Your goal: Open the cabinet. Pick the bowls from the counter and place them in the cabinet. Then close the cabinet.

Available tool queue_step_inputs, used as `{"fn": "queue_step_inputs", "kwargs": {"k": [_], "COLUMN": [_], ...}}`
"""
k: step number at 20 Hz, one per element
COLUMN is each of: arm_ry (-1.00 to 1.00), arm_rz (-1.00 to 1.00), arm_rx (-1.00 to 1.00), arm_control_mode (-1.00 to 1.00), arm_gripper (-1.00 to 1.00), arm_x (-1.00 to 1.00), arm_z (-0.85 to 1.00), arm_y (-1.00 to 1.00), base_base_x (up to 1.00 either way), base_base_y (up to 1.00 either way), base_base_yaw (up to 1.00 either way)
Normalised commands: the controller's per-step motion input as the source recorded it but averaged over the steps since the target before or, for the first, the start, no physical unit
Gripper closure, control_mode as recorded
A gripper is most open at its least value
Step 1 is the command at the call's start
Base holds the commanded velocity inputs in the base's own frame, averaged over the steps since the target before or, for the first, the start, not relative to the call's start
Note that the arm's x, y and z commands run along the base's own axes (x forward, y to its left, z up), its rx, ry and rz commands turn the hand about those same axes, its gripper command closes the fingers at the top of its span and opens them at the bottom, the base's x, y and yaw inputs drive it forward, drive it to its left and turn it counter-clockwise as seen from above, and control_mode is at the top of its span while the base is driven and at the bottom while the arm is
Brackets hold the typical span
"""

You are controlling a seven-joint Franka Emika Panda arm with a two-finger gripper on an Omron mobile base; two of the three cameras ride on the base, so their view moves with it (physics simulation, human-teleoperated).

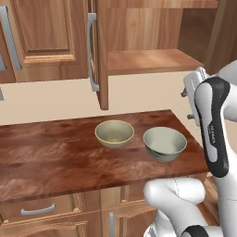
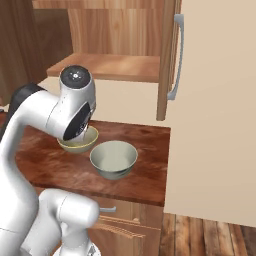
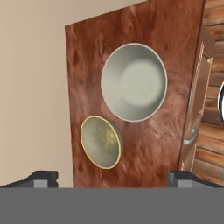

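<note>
The cabinet stands open, with its left door swung out edge-on, its right door open too, and the wooden shelf bare. Two bowls sit side by side on the counter. One is the beige-olive bowl, which the arm partly hides in the right base view. The other is the larger grey-green bowl. My gripper hangs open high above the counter's right end, looking down on both bowls, with nothing between its fingers.
Another wall cabinet door with a grey handle is at the left. Drawer units sit under the counter. The beige wall runs on past the counter's right end, with wooden floor below.
</note>
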Motion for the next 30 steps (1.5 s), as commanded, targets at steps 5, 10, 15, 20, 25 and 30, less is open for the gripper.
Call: {"fn": "queue_step_inputs", "kwargs": {"k": [5,10,15,20,25,30], "arm_ry": [0.01,0.14,0.09,-0.01,-0.05,0.01], "arm_rz": [0.0,0.02,0.0,0.0,0.04,0.0], "arm_rx": [-0.11,-0.22,-0.19,0.0,0.0,0.0], "arm_control_mode": [-1.0,-1.0,-1.0,-1.0,-1.0,-1.0], "arm_gripper": [-1.0,-1.0,-1.0,-1.0,-1.0,-1.0], "arm_x": [-0.09,0.0,-0.02,0.0,0.0,-0.01], "arm_z": [-0.36,-0.45,-0.38,-0.33,-0.27,-0.51], "arm_y": [-0.23,0.02,-0.01,-0.09,0.0,-0.08], "base_base_x": [0.0,0.0,0.0,0.0,0.0,0.0], "base_base_y": [0.0,0.0,0.0,0.0,0.0,0.0], "base_base_yaw": [0.0,0.0,0.0,0.0,0.0,0.0]}}
